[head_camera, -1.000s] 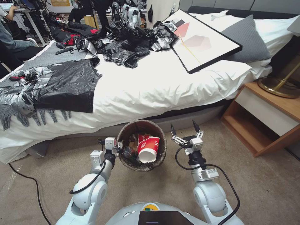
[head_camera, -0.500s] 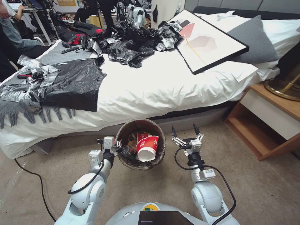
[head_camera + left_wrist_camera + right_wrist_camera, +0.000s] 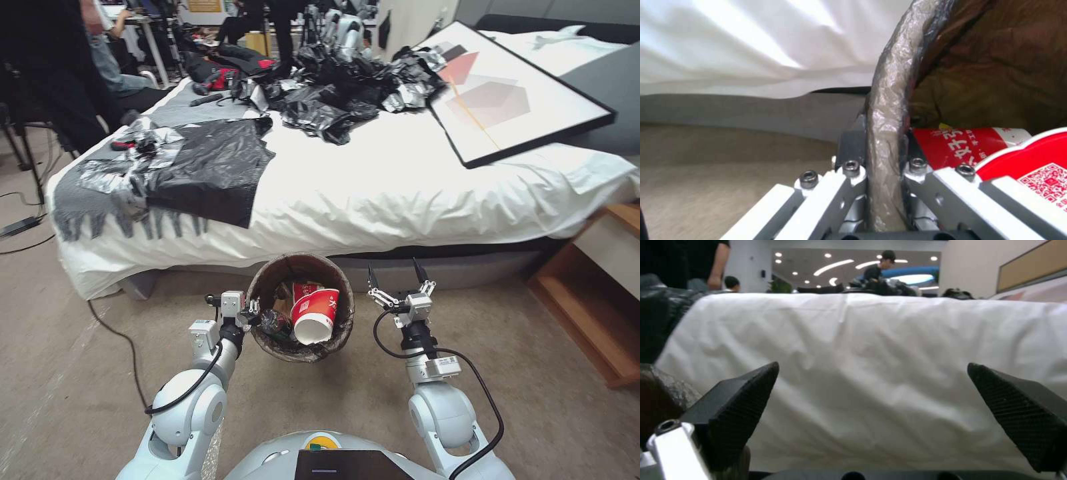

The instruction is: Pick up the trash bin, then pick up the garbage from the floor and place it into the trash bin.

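Note:
The trash bin (image 3: 267, 288), lined with a dark brown bag, hangs off the floor in front of me. My left gripper (image 3: 252, 312) is shut on its rim (image 3: 885, 133), one finger inside and one outside the wall. Inside lie red paper cups (image 3: 316, 317) with white insides, also visible in the left wrist view (image 3: 978, 146), and a dark crumpled piece. My right gripper (image 3: 395, 272) is held just right of the bin, open with nothing between its black fingertips (image 3: 740, 400), facing the bed's white sheet.
A bed (image 3: 373, 193) with white sheets stands straight ahead, with shiny black plastic bags (image 3: 347, 93) and a framed picture (image 3: 513, 100) lying on it. A wooden nightstand (image 3: 600, 307) is at the right. A black cable (image 3: 127, 340) runs across the beige carpet at the left.
The whole head view has swung: bed and nightstand shifted right in the picture, so the camera turned left. Both arms and the bin hold the same pose relative to me.

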`<state>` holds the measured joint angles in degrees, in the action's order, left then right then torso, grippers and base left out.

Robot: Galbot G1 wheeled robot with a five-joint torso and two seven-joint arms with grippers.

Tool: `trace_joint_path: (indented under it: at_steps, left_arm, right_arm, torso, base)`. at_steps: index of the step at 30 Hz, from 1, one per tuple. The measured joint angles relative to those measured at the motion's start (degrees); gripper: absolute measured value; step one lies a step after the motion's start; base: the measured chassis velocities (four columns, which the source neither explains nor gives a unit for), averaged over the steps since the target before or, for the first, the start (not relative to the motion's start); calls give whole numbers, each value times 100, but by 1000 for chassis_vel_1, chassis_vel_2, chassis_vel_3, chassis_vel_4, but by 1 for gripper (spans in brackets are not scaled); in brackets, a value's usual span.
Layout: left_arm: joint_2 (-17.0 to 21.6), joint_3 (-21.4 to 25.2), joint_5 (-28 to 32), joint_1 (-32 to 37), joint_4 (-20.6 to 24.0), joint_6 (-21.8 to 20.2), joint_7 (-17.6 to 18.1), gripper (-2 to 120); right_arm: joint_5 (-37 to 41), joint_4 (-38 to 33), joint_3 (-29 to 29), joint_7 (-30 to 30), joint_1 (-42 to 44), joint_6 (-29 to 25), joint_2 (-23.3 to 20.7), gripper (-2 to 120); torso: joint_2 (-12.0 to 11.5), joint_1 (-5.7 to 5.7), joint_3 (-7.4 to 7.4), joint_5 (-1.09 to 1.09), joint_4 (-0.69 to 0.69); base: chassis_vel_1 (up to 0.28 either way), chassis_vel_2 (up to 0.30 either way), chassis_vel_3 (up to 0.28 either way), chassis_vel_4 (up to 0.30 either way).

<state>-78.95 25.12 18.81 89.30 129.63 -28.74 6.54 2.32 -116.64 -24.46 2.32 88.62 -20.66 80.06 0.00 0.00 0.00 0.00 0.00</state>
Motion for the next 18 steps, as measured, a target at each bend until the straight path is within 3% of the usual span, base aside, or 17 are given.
trace_joint_path:
  at_steps: [18]
  left_arm:
    - [5, 39, -24, 66, 51, 7, 16, 3]
  right_arm:
    - [15, 26, 21, -14, -50, 22, -52, 100]
  torso:
    - [0, 0, 0, 0, 0]
  base:
    - [124, 117, 121, 123]
